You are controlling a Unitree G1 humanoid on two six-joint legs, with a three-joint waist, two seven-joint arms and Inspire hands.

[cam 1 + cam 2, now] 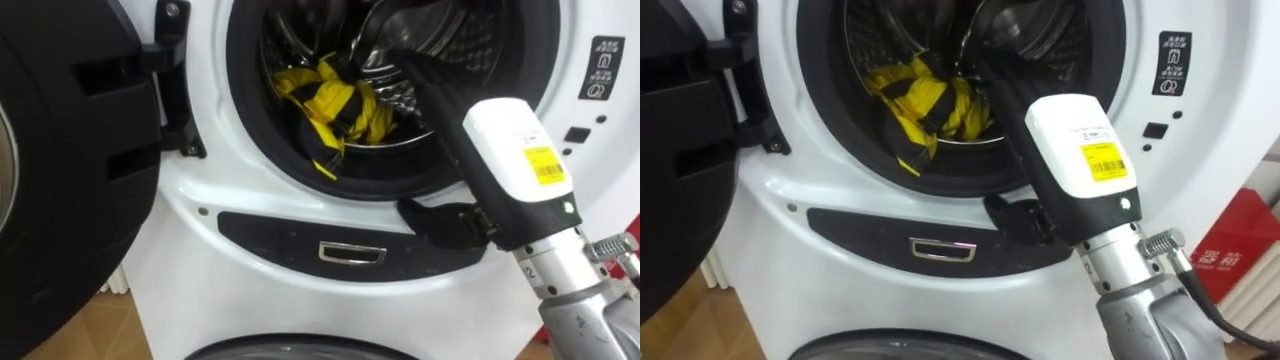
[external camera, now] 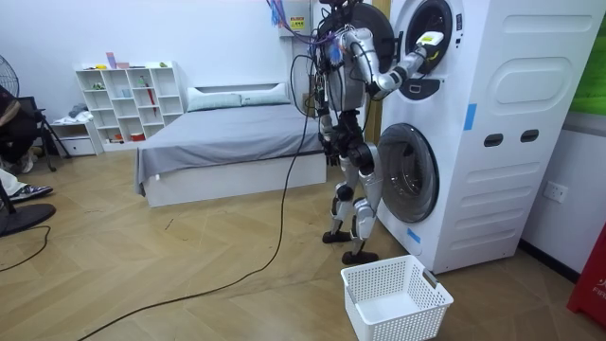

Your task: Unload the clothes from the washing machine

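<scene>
**Mia:** Where is the cloth?

**Ben:** The yellow and black cloth (image 1: pixel 340 105) is in the drum (image 1: pixel 285 40) of the top washing machine (image 1: pixel 250 200). It lies in a heap at the bottom, near the front. The door (image 1: pixel 60 150) is wide open on the left.

**Mia:** And the hand?

**Ben:** The right hand (image 1: pixel 372 35) is at the drum's opening, with just one finger inside, up high. The arm comes in from the lower right.

**Mia:** Is it holding the cloth?

**Ben:** No — the hand is open. The top of the heap is just beside it.

**Mia:** Which way is the cloth from the hand?

**Ben:** Down and to the robot's left. The heap is longest from side to side, and one thin end hangs down toward the front edge.

**Mia:** So what should it do?

**Ben:** I think the hand should bring its other finger inside and go left — then grab the top of the heap. The white basket (image 2: pixel 379 313) is on the floor by the robot's feet.
</scene>
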